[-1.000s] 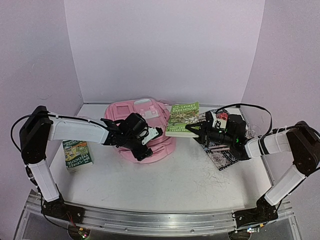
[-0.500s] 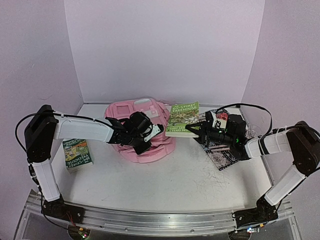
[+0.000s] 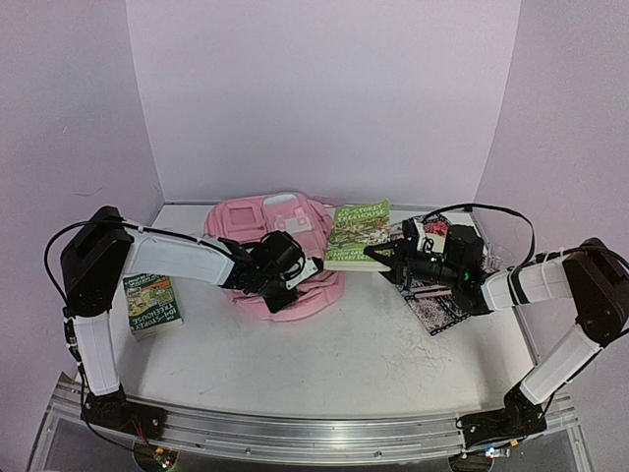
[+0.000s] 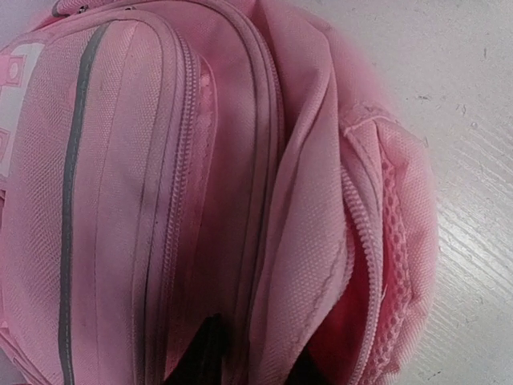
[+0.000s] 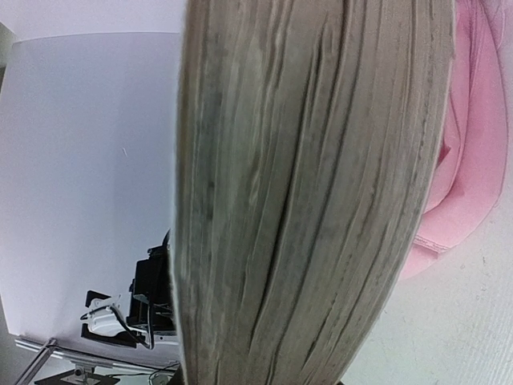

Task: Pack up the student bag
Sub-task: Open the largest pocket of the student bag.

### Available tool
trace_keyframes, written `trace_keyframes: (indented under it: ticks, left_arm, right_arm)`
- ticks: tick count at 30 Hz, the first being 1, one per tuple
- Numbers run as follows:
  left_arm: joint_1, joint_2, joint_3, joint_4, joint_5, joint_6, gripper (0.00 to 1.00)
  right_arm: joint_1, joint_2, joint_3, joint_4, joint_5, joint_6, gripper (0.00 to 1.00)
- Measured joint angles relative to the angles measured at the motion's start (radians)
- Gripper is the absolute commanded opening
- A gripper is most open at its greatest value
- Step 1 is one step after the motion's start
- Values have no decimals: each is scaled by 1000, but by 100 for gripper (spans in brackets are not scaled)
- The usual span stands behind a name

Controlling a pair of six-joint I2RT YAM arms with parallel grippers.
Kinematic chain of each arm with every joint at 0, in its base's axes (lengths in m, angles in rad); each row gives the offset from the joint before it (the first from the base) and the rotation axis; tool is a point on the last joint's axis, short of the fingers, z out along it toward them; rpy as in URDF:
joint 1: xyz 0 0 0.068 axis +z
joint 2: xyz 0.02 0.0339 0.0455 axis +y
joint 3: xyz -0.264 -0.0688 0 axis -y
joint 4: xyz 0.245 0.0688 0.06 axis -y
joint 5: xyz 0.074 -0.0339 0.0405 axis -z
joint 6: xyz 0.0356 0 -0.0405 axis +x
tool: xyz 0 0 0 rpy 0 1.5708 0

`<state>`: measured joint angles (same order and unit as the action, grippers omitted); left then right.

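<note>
Left gripper [image 4: 250, 365] further onto student bag [image 3: 260, 218] — now pinching its fabric, right gripper [image 3: 379, 254] unmoved, clamping green book [image 3: 358, 226]

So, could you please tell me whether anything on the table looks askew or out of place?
Nothing spilled or damaged. The green book hangs tilted in the right tool beside the student bag, and the black-and-white notebook lies crooked under that arm.

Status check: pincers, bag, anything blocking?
Left pincer pinching student bag flap. Right pincer holding green book up beside it. Nothing between book and bag. Second book by left arm.
</note>
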<state>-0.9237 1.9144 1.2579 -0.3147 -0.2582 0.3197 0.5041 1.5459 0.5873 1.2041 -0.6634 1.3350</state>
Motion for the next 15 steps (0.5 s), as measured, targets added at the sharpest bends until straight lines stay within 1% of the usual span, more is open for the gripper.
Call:
trace_keyframes:
  ticks: [1,7,15]
  left_arm:
    - [0,0,3,-2,-6,-2,0]
    - [0,-15,40,-48,-27,2,0]
    - [0,-77,101,-106,-94,-3,0]
  right_arm:
    - [0,0,0,0,0,0,0]
    - [0,-10,-15,0,-3,-4,0]
    - [0,-92,-61,-2,-9,-25,0]
